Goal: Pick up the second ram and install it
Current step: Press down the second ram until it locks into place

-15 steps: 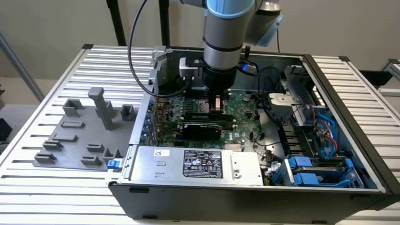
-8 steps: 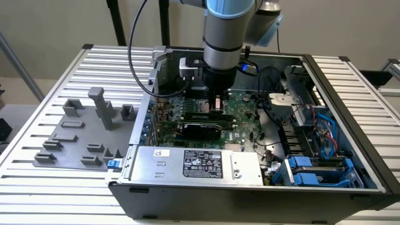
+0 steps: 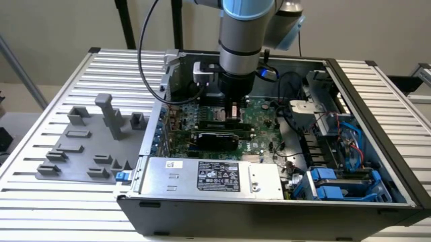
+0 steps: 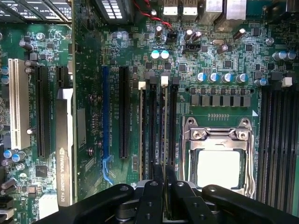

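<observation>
My gripper (image 3: 233, 115) reaches down into the open computer case (image 3: 269, 209) over the green motherboard (image 3: 264, 112). In the wrist view its black fingers (image 4: 155, 186) stand close together on a thin green stick seen edge-on, the second ram (image 4: 164, 135). The gripper (image 4: 164, 171) is shut on it. The stick lines up with a memory slot beside the silver CPU socket (image 4: 219, 168); whether it is seated I cannot tell. Another ram stick (image 4: 141, 135) stands in a parallel slot one gap away, with a white latch at its end.
A long black expansion card (image 3: 219, 137) (image 4: 64, 154) lies beside the slots. The silver power supply (image 3: 212, 176) fills the case's front, with blue drive bays (image 3: 336, 184) and cables at the exterior view's right. A grey fixture tray (image 3: 88, 146) sits on the slatted table outside.
</observation>
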